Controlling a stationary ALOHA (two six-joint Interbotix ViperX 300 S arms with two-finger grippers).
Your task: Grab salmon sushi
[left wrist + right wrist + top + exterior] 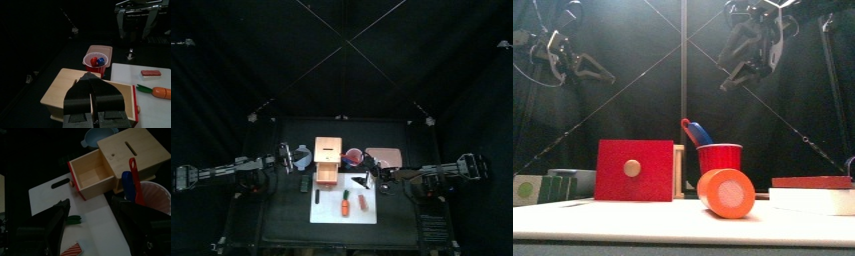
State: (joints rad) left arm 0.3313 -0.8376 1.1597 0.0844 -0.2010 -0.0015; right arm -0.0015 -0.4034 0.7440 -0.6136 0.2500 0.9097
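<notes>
Currently on my screens, listed from the jaws outward:

1. Right gripper [90, 210]: jaws spread wide, nothing between them, hanging above the white mat [47, 198]. I judge this to be the working arm.
2. Left gripper [93, 82]: jaws together, empty, poised over the wooden box [63, 87]. I take it to be resting.
3. Salmon sushi [151, 73]: a short piece, reddish top on a pale base. It lies flat on the mat and nothing holds it. It sits beside the carrot [160, 92] but apart from it. The right wrist view catches only a striped corner of it.
4. Carrot: longer, with a green end. Not the target.
5. Wooden box: its drawer stands open toward the mat, and the drawer looks empty.
6. Red cup [93, 49]: just beyond the box, holding blue and red utensils.
7. Tabletop [285, 215]: black, carries everything above.

Step in hand, as I read it: the approach, with the grab not yet made. To do it well, I would bring the right jaws directly over the sushi. I would turn them to straddle its narrow width, keeping the carrot outside the span. Then I would descend nearly to the mat and close gently, since so small a piece could easily skid or tip.
</notes>
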